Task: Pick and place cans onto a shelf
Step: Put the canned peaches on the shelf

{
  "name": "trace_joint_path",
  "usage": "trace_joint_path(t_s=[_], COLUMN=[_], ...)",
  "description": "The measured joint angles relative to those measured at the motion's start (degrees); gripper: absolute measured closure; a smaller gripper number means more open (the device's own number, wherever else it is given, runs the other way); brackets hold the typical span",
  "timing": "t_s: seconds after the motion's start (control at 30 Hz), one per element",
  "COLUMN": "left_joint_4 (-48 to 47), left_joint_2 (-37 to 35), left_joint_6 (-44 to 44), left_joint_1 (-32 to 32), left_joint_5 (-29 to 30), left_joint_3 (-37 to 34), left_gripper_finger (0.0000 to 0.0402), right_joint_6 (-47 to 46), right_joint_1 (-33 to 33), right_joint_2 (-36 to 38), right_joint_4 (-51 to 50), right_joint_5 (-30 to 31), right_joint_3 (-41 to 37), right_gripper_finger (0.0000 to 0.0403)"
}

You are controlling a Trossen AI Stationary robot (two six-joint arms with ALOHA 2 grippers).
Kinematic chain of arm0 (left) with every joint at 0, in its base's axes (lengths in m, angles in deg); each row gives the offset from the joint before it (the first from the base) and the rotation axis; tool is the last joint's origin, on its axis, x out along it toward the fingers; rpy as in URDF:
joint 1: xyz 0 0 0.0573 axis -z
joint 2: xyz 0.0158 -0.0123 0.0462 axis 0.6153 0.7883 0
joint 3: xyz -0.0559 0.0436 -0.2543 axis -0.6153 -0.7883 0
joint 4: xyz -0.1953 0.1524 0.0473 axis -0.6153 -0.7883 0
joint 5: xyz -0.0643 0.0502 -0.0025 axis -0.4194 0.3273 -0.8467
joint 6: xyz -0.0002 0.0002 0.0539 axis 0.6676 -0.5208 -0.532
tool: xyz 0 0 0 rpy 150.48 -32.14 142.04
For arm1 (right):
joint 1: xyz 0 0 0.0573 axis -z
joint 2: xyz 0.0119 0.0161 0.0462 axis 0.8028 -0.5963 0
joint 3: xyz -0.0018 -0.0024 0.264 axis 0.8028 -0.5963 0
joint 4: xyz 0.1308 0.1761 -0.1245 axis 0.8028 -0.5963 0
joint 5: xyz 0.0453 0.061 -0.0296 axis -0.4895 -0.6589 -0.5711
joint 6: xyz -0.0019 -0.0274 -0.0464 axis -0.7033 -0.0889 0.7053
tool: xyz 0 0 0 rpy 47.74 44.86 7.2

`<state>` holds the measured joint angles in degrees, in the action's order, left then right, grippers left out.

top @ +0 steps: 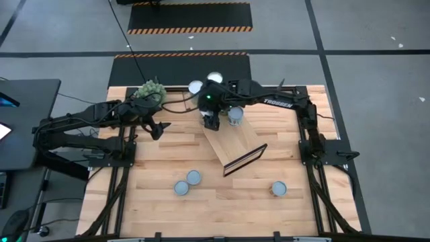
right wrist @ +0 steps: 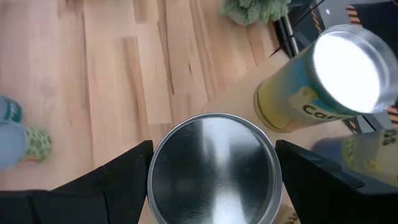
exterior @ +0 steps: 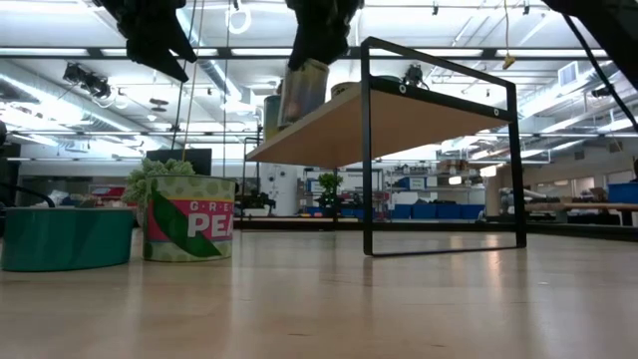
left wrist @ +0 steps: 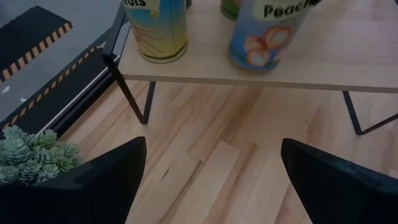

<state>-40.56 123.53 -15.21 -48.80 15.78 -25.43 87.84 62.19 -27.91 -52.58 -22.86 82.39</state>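
The shelf [top: 238, 138] is a light-wood plank on dark legs, standing aslant mid-table. My right gripper [top: 211, 122] hangs over the plank's far end, shut on a can [right wrist: 211, 168] with a silvery top and a pale blue peach label [left wrist: 267, 31]. A yellow can [right wrist: 323, 81] and another can [top: 235, 114] stand upright on the plank close by. Several more cans [top: 193, 177] stand on the tabletop near the front edge. Left of the shelf, my left gripper [top: 158, 130] hangs open above the table, holding nothing. My right gripper pinches the can's side wall just under its top rim [right wrist: 155, 165], one finger on each side. The fingers come from above, slanting down. The can hangs tilted below them [exterior: 304, 90]. Whether its bottom edge [left wrist: 255, 62] touches the plank, I cannot tell.
A green spiky plant ball [top: 149, 91] sits at the far left of the table, near my left arm. A green peas can [exterior: 189, 219] and a teal can [exterior: 65, 237] stand close to the low camera. Bare tabletop [top: 161, 158] lies left of the shelf.
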Motion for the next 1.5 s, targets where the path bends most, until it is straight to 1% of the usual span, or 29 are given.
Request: trace_joint_path(t_s=[0.27, 0.83, 1.17, 1.33, 1.5], left_joint_4=[0.0, 0.0, 0.2, 0.2, 0.2], left_joint_2=[0.0, 0.0, 0.0, 0.0, 0.0], left_joint_6=[0.0, -0.1, -0.1, -0.1, -0.1], left_joint_1=[0.0, 0.0, 0.0, 0.0, 0.0], left_joint_5=[0.0, 0.0, 0.0, 0.0, 0.0], left_joint_3=[0.0, 0.0, 0.0, 0.0, 0.0], left_gripper_finger=[0.0024, 0.0024, 0.0024, 0.0024, 0.0024], right_joint_6=[1.9, 4.0, 4.4, 3.9, 3.9], right_joint_1=[0.3, 3.2, 4.2, 4.9, 5.2], right_joint_2=[-1.4, -1.6, -1.8, -1.8, -1.8], right_joint_4=[0.0, 2.3, 5.3, 5.5, 5.7], right_joint_5=[1.4, 1.5, 0.9, -1.1, -1.5], right_joint_3=[0.1, 0.0, -0.2, -0.2, -0.2], right_gripper_finger=[0.0074, 0.0069, 0.0068, 0.0068, 0.0066])
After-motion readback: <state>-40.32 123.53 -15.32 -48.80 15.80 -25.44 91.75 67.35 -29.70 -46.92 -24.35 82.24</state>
